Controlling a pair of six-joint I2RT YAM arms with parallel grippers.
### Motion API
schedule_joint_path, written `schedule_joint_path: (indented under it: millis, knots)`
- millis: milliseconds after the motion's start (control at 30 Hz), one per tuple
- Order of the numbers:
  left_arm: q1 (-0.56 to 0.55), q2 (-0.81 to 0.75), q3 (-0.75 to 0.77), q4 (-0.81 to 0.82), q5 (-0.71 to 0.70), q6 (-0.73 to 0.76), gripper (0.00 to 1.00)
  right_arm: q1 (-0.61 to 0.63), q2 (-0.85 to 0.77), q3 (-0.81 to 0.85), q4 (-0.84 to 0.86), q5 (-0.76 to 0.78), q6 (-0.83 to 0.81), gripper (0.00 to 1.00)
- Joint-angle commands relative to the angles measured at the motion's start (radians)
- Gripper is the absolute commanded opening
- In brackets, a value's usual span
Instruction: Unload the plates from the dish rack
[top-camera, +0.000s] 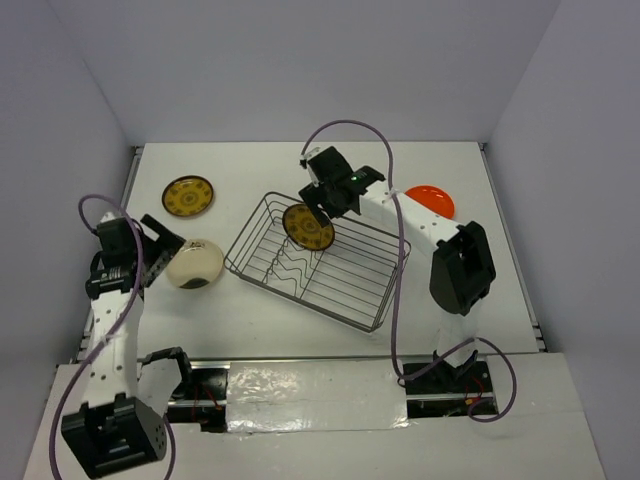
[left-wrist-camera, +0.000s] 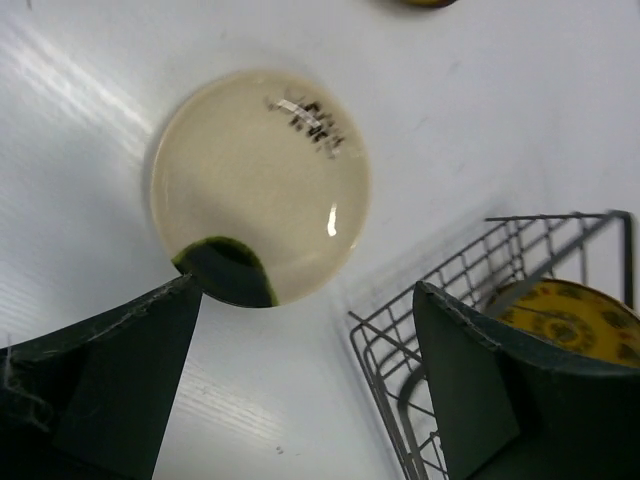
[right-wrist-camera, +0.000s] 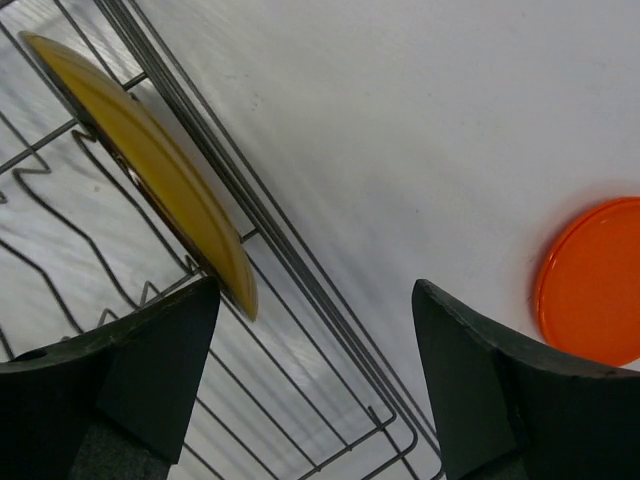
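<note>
The dish rack (top-camera: 330, 275) sits mid-table, with one dark yellow patterned plate (top-camera: 308, 227) standing on edge at its far left end. My right gripper (top-camera: 325, 205) hangs open just behind that plate. In the right wrist view the plate's rim (right-wrist-camera: 150, 165) ends beside the left fingertip (right-wrist-camera: 190, 310), between the jaws. My left gripper (top-camera: 170, 245) is open beside the cream plate (top-camera: 195, 262), which lies flat on the table. In the left wrist view the cream plate (left-wrist-camera: 260, 185) is free, just beyond the spread fingers (left-wrist-camera: 120, 380).
A second yellow patterned plate (top-camera: 188, 196) lies flat at the far left. The orange-red plate (top-camera: 431, 200) lies flat at the far right, and it is also visible in the right wrist view (right-wrist-camera: 590, 285). The rack's corner (left-wrist-camera: 440, 300) is close to my left gripper's right finger.
</note>
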Motion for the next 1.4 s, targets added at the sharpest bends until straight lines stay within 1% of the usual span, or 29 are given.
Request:
schedule_joint_path:
  millis: [0,33,100,133,200,233,300,333,433,500,533,667,800,867,900,933,967,1000,1067,1100,1133,1167,1200,1233,1267,1300,1367]
  knots:
    - [-0.002,-0.142,0.123,-0.081,-0.020,0.107,0.99,0.016,0.039,0.099,-0.013,0.049,-0.043,0.82]
    - [-0.003,-0.156,0.138,-0.089,-0.014,0.116,1.00,0.019,0.047,0.102,-0.006,0.042,-0.045,0.74]
    - [-0.003,-0.182,0.174,-0.107,0.003,0.144,0.99,0.026,0.061,0.093,0.028,0.033,-0.051,0.68]
    - [-0.002,-0.185,0.180,-0.109,0.012,0.155,0.99,0.028,0.062,0.085,0.042,0.031,-0.055,0.63]
    - [-0.002,-0.184,0.182,-0.107,0.033,0.173,0.99,0.032,0.065,0.062,0.074,0.022,-0.065,0.57]
    - [-0.002,-0.181,0.179,-0.104,0.044,0.182,0.99,0.034,0.068,0.056,0.083,0.020,-0.069,0.51]
    - [-0.002,-0.167,0.162,-0.097,0.067,0.190,0.99,0.040,0.067,0.034,0.103,0.043,-0.081,0.46]
    - [-0.002,-0.164,0.154,-0.083,0.075,0.196,0.99,0.039,0.065,0.017,0.111,0.048,-0.092,0.40]
    - [-0.002,-0.150,0.126,-0.064,0.104,0.207,0.99,0.039,0.045,-0.013,0.143,0.051,-0.111,0.32]
    - [-0.002,-0.140,0.113,-0.054,0.115,0.210,0.99,0.039,0.036,-0.032,0.154,0.054,-0.132,0.17]
    - [-0.002,-0.136,0.109,-0.052,0.118,0.215,0.99,0.039,0.033,-0.039,0.156,0.059,-0.141,0.01]
    - [-0.002,-0.135,0.106,-0.044,0.121,0.221,1.00,0.040,0.016,-0.044,0.146,0.080,-0.161,0.00]
    - [-0.002,-0.129,0.126,-0.017,0.184,0.222,1.00,0.039,-0.041,-0.017,0.127,0.106,-0.183,0.00]
    - [-0.002,-0.118,0.154,0.009,0.280,0.219,0.99,0.040,-0.080,0.014,0.088,0.118,-0.178,0.00]
    - [-0.005,-0.115,0.166,0.047,0.321,0.215,1.00,0.040,-0.096,0.046,0.081,0.123,-0.160,0.00]
    - [-0.008,-0.110,0.189,0.074,0.413,0.212,0.99,0.039,-0.125,0.063,0.070,0.131,-0.146,0.00]
    - [-0.018,-0.107,0.198,0.109,0.462,0.207,0.99,0.039,-0.136,0.089,0.039,0.146,-0.122,0.00]
    - [-0.029,-0.104,0.220,0.180,0.504,0.190,0.99,0.036,-0.152,0.147,0.016,0.148,-0.049,0.00]
    - [-0.078,-0.087,0.234,0.265,0.614,0.135,1.00,0.031,-0.168,0.201,-0.050,0.051,0.025,0.00]
    - [-0.104,-0.074,0.235,0.393,0.651,0.109,0.99,0.031,-0.182,0.235,-0.058,-0.011,0.074,0.00]
    - [-0.139,-0.061,0.244,0.435,0.668,0.091,1.00,0.031,-0.186,0.249,-0.073,-0.070,0.111,0.00]
    - [-0.228,-0.051,0.260,0.460,0.641,0.098,1.00,0.031,-0.191,0.260,-0.074,-0.174,0.136,0.00]
    - [-0.276,-0.035,0.322,0.457,0.603,0.127,0.99,0.031,-0.206,0.269,-0.073,-0.222,0.176,0.00]
    - [-0.334,0.000,0.361,0.384,0.551,0.159,1.00,0.023,-0.218,0.261,-0.043,-0.287,0.193,0.00]
    - [-0.417,0.015,0.391,0.356,0.456,0.205,1.00,0.017,-0.231,0.231,-0.020,-0.400,0.233,0.00]
    - [-0.443,0.044,0.439,0.332,0.420,0.215,1.00,0.006,-0.258,0.215,0.000,-0.450,0.248,0.00]
    - [-0.472,0.066,0.465,0.308,0.374,0.216,1.00,0.002,-0.289,0.182,0.050,-0.559,0.277,0.00]
